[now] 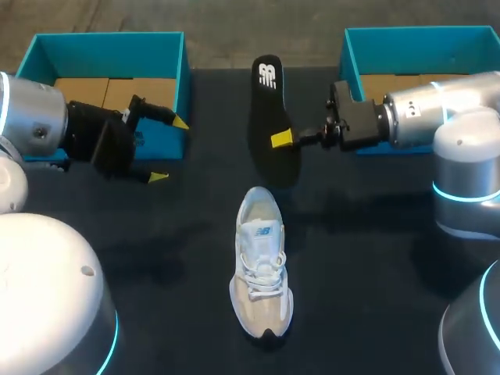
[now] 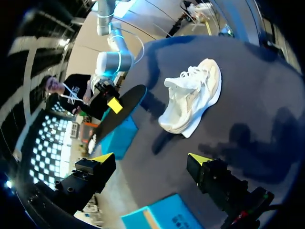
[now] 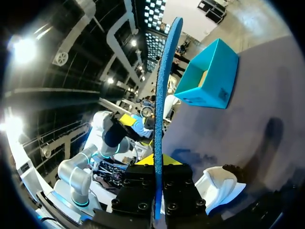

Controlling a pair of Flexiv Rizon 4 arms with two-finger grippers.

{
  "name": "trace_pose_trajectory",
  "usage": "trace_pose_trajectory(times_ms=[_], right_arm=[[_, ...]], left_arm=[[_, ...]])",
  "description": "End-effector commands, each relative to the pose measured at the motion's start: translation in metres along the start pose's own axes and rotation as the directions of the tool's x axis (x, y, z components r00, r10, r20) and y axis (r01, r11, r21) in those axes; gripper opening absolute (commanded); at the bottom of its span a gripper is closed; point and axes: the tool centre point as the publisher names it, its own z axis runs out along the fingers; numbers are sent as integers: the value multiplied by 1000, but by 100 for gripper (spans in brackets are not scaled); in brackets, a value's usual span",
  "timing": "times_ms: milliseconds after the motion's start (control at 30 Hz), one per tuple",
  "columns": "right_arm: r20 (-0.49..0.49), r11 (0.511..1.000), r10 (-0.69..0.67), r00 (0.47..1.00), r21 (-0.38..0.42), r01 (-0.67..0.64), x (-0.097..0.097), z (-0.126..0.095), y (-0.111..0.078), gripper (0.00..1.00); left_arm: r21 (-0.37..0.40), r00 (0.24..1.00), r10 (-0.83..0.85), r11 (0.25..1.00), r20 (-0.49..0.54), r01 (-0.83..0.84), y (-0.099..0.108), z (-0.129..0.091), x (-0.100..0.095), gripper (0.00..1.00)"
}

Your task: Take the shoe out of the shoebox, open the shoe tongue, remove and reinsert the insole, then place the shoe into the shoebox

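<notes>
A white and beige shoe (image 1: pixel 261 261) lies on the dark table, toe toward me, laces up. It also shows ahead of my left gripper (image 2: pixel 151 160), lying apart from its fingers. My right gripper (image 1: pixel 283 139) is shut on a black insole (image 1: pixel 272 117) and holds it in the air beyond the shoe. In the right wrist view the insole (image 3: pixel 164 105) stands edge-on between the fingers, its blue underside showing. My left gripper (image 1: pixel 168 150) hangs open at the left, in front of the left teal shoebox (image 1: pixel 109 86), with nothing in it.
A second teal shoebox (image 1: pixel 418 74) stands at the back right, behind my right arm. The left shoebox (image 3: pixel 209 76) shows far ahead of the right gripper. Dark tabletop (image 1: pixel 367 289) surrounds the shoe.
</notes>
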Motion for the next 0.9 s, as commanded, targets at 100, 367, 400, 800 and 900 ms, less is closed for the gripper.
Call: trace_pose_trajectory(times_ms=[100, 367, 400, 800, 900], right_arm=[[25, 998, -34, 999, -57, 36, -4, 5, -11, 0], [51, 995, -55, 997, -76, 59, -7, 8, -19, 0], [51, 995, -55, 997, -76, 59, -7, 8, -19, 0], [58, 992, -93, 994, -83, 98, -12, 13, -19, 0], [51, 984, -135, 989, -113, 140, -17, 16, -22, 0]], left_arm=[[126, 949, -240, 955, -204, 269, 25, 9, 11, 100], [130, 941, -249, 950, -228, 283, 23, 11, 12, 100], [130, 941, -249, 950, -228, 283, 23, 11, 12, 100], [-17, 847, -426, 896, -317, 444, 13, 35, 20, 100], [-109, 802, -493, 866, -336, 487, 7, 43, 24, 100]])
